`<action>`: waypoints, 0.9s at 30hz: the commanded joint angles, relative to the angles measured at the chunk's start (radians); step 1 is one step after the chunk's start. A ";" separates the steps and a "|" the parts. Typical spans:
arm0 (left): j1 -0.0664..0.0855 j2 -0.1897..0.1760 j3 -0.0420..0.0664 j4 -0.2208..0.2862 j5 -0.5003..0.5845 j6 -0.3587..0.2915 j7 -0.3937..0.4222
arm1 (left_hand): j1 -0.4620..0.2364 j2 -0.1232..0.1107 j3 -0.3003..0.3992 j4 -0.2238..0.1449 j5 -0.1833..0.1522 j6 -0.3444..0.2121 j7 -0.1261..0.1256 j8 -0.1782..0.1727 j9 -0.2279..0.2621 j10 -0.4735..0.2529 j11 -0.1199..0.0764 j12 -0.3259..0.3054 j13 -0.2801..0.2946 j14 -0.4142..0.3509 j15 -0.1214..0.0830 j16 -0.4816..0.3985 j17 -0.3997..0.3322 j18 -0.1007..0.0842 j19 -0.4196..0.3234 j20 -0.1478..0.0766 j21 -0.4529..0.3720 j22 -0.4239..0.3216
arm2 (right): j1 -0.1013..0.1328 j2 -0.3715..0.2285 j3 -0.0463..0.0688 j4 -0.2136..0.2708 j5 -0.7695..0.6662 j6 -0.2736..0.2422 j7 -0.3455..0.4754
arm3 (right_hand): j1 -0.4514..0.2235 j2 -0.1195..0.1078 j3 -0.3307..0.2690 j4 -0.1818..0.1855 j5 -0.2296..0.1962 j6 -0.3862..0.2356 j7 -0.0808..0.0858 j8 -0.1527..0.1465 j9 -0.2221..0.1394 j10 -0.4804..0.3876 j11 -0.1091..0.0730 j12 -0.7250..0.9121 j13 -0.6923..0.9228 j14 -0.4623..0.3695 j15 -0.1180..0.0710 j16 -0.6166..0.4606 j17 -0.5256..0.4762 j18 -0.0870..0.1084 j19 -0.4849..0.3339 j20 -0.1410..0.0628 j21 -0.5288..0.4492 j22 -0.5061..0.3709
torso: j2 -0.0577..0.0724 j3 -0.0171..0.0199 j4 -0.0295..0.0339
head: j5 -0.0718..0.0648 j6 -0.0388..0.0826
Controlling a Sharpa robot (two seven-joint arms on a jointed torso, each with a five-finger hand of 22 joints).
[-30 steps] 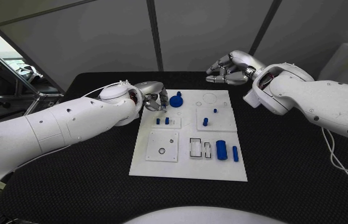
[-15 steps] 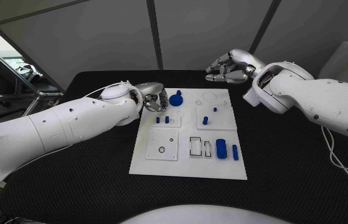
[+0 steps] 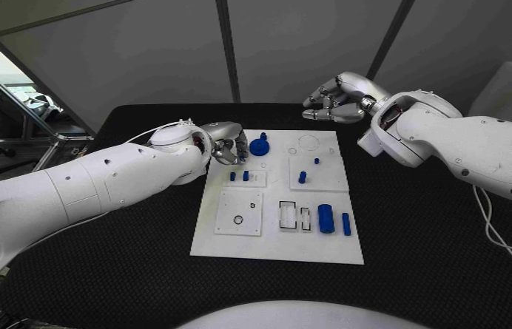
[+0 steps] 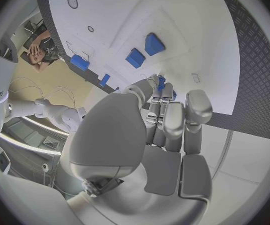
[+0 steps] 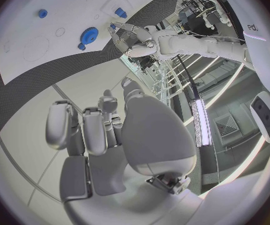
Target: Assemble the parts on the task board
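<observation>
Here the white task board (image 3: pixel 280 249) lies in the middle of the black worktop (image 3: pixel 427 225), with small blue parts on it: a round knobbed part (image 3: pixel 260 147) at its far left, short pegs (image 3: pixel 238 176) mid-board, and a cylinder (image 3: pixel 325 219) near right. The left hand (image 3: pixel 226 147) sits at the board's far-left edge, pinching a small blue part (image 4: pixel 162 81) in its fingertips. The right hand (image 3: pixel 339 101) hovers beyond the far edge, fingers curled, holding nothing.

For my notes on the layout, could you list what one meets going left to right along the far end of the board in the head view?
Left hand → large blue round part → empty round outline on the task board → right hand, raised beyond the board.
</observation>
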 commanded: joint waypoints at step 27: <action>-0.003 0.017 -0.007 -0.020 -0.001 0.034 0.000 | -0.036 -0.018 0.000 0.005 0.001 -0.032 0.008 -0.038 -0.013 -0.020 0.011 -0.035 -0.011 -0.002 0.010 0.000 -0.021 -0.083 0.002 0.002 -0.013 0.042 | 0.002 -0.001 0.001 0.003 -0.010 -0.003 0.006 | 0.005 0.007 0.003 0.001 0.006 0.007 -0.001 0.006 -0.001 0.004 -0.006 -0.001 -0.001 0.049 -0.010 -0.005 0.012 0.008 0.001 -0.003 -0.003 0.001 | 0.001 -0.0003 -0.0006 | -0.004 -0.002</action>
